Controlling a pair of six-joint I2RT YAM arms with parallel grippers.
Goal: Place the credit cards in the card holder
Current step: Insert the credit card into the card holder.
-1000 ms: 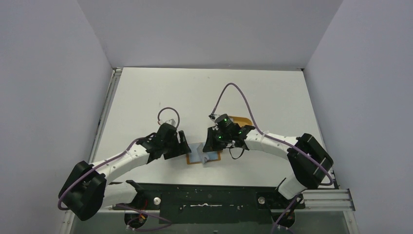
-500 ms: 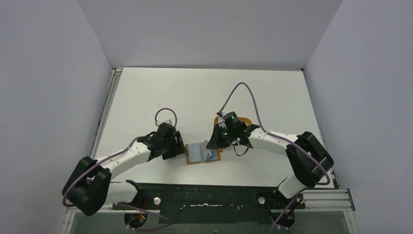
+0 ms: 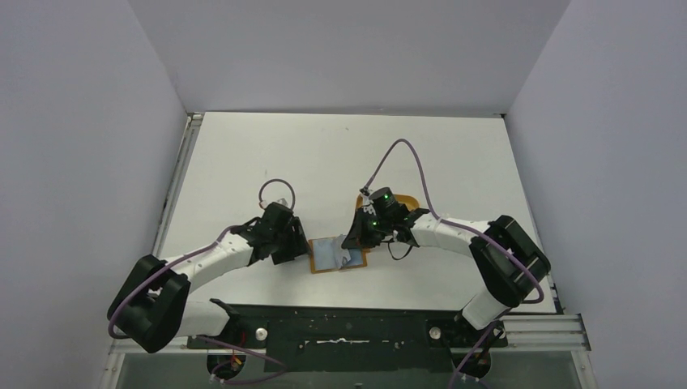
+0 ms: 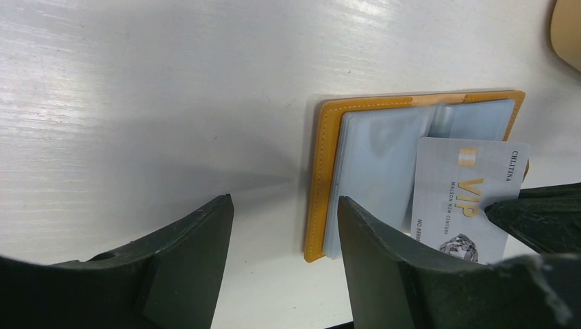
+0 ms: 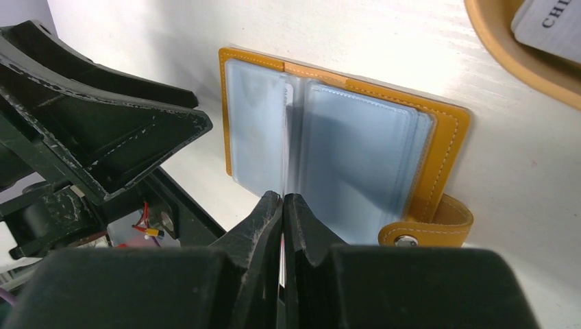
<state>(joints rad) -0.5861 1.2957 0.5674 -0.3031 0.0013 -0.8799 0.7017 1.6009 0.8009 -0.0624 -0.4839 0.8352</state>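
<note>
Underneath: a white table (image 3: 267, 154), matt and faintly streaked; the open card holder (image 3: 334, 258) lies flat on it near the front edge, between the two arms
Room: pale grey-lilac walls (image 3: 81, 121) close in on the left, back and right; a metal rail (image 3: 174, 186) runs along the table's left side; a black base plate (image 3: 340, 328) spans the near edge
Left gripper (image 4: 284, 226): jaws well apart with bare table and the holder's orange edge between them; low, at the holder's left edge; one finger overlaps the holder's near corner in its own camera
Right gripper (image 5: 282, 205): pinched tight on the silvery card (image 4: 466, 199), held by one end above the holder's clear sleeves (image 5: 356, 144)
Left wrist view alone: the card's face, with gold "VIP" lettering; it covers the right part of the sleeves; the other arm's dark fingers sit at its corner
Right wrist view alone: the card edge-on, a thin pale sliver between the fingers, lined up over the fold; a snap stud (image 5: 405, 240) on the holder's tab; a second card (image 5: 548, 20) lying in an orange tray (image 5: 507, 55)
Overhead view alone: both arms bent inward; purple cables (image 3: 397, 154) loop above them; the right wrist hides most of the tray and the holder's right end
Undecided: whether the card's far edge has entered a sleeve
</note>
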